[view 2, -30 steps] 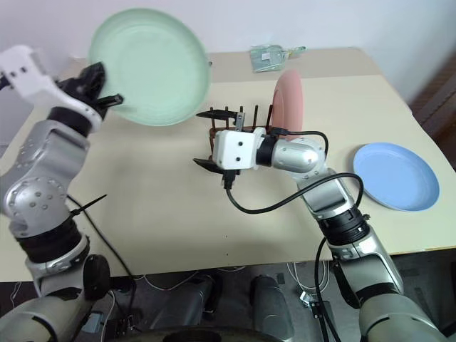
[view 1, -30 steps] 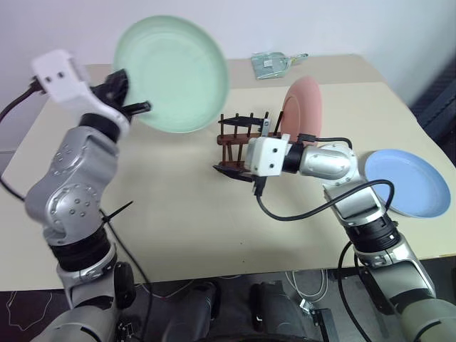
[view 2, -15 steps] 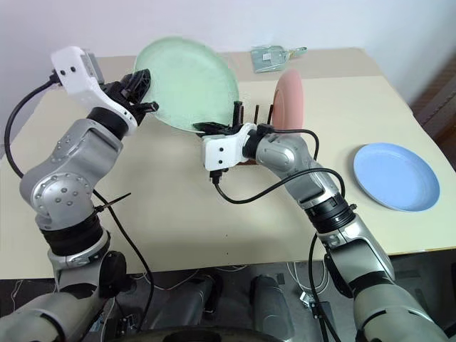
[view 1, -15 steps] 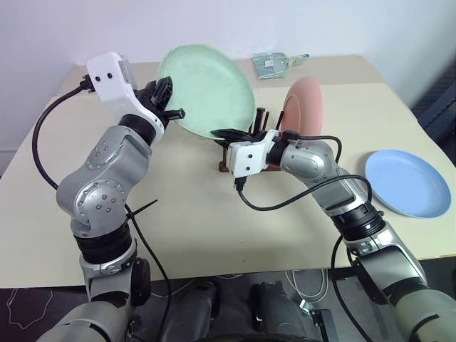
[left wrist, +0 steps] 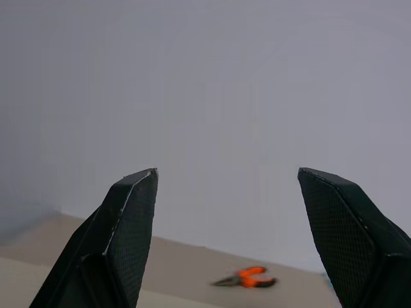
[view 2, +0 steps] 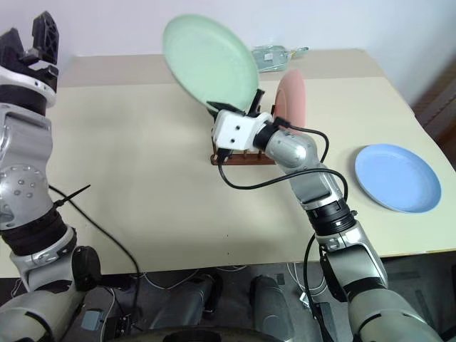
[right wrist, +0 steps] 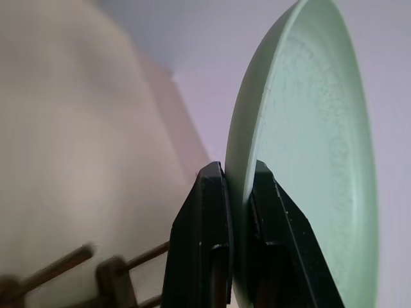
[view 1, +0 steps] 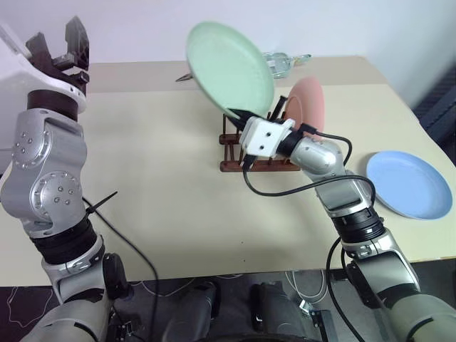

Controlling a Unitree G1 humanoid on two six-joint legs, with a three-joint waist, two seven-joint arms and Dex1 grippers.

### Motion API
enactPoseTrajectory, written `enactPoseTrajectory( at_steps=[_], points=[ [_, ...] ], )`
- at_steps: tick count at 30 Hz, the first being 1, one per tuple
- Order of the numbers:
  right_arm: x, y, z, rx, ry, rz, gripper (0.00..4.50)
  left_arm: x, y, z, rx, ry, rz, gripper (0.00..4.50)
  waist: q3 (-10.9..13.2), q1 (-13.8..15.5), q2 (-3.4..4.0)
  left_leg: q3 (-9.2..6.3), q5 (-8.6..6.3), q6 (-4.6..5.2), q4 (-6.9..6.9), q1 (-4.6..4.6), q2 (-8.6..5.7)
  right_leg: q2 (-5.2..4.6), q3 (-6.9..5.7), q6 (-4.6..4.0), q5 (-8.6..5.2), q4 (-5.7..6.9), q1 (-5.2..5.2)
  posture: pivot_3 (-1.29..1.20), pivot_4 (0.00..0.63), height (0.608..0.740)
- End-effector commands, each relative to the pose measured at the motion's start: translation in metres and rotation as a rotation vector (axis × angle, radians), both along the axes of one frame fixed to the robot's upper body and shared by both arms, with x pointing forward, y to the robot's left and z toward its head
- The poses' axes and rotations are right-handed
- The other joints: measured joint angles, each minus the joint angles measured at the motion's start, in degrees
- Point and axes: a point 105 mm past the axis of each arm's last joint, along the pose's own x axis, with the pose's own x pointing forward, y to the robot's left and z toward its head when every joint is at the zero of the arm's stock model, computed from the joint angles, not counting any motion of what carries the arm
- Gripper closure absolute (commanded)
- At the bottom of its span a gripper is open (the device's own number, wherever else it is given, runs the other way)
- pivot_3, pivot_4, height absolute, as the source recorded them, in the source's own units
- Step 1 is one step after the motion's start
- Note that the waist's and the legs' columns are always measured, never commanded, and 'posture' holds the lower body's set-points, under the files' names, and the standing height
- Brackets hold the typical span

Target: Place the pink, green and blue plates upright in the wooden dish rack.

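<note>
My right gripper is shut on the lower rim of the pale green plate and holds it tilted on edge just above the wooden dish rack. The right wrist view shows both fingers clamped on that rim. The pink plate stands upright between the pegs at the rack's right end. On the table to the right, the blue plate lies flat. My left gripper is raised at the far left, open and empty, well away from the green plate.
A clear packet lies at the table's back edge behind the rack. Orange-handled pliers lie on the table near the wall. A black cable loops under my right forearm in front of the rack.
My left gripper let go of the green plate, opened and swung away to the left. My right gripper, open a second ago, shut on the plate's lower rim and now carries it alone.
</note>
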Motion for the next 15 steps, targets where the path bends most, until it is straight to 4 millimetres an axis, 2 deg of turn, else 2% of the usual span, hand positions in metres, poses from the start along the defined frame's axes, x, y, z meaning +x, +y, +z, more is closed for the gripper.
enactPoseTrajectory(
  at_steps=[1,2,3,7,11,15],
  points=[
    [-0.022,-0.018,0.026,0.399,0.206,0.119,4.50,0.000,-0.029,-0.050,0.162,0.114,-0.135,0.95,-0.03,-0.01,0.04,0.00,0.01,0.06,-0.03,0.01,0.00,0.01,0.01,-0.01,0.00,-0.01,0.01,0.00,0.150,0.727],
    [-0.025,-0.020,0.024,0.467,0.273,0.143,4.50,-0.001,-0.039,-0.065,0.159,0.150,-0.198,0.95,-0.02,0.07,0.05,-0.01,0.01,0.10,-0.04,0.01,0.00,0.00,0.03,-0.01,0.00,-0.01,0.01,0.00,0.150,0.727],
    [-0.028,-0.022,0.022,0.532,0.332,0.153,4.50,-0.005,-0.059,-0.082,0.180,0.193,-0.300,0.95,-0.01,0.09,0.03,-0.03,-0.11,0.18,0.01,-0.01,0.00,0.01,0.03,-0.01,0.00,-0.02,0.01,0.00,0.150,0.727],
    [-0.027,-0.031,0.017,0.697,0.480,0.143,4.50,-0.029,-0.111,-0.132,0.304,0.315,-0.590,0.95,0.04,-0.09,0.16,-0.04,-0.28,0.42,0.03,-0.02,0.01,0.00,0.03,-0.18,-0.06,-0.01,-0.01,0.00,0.150,0.727],
    [-0.023,-0.038,0.010,0.732,0.554,0.119,4.50,-0.043,-0.133,-0.146,0.322,0.349,-0.728,0.95,0.09,-0.22,0.41,-0.02,-0.28,0.42,-0.06,-0.01,0.03,-0.01,0.03,-0.24,-0.10,-0.02,-0.06,0.00,0.150,0.727],
    [-0.017,-0.041,0.002,0.749,0.617,0.108,4.50,-0.048,-0.142,-0.148,0.322,0.358,-0.784,0.95,0.09,-0.23,0.50,-0.02,-0.28,0.43,-0.10,-0.01,0.05,-0.02,0.01,-0.27,-0.12,-0.03,-0.08,0.00,0.150,0.727]
  ],
)
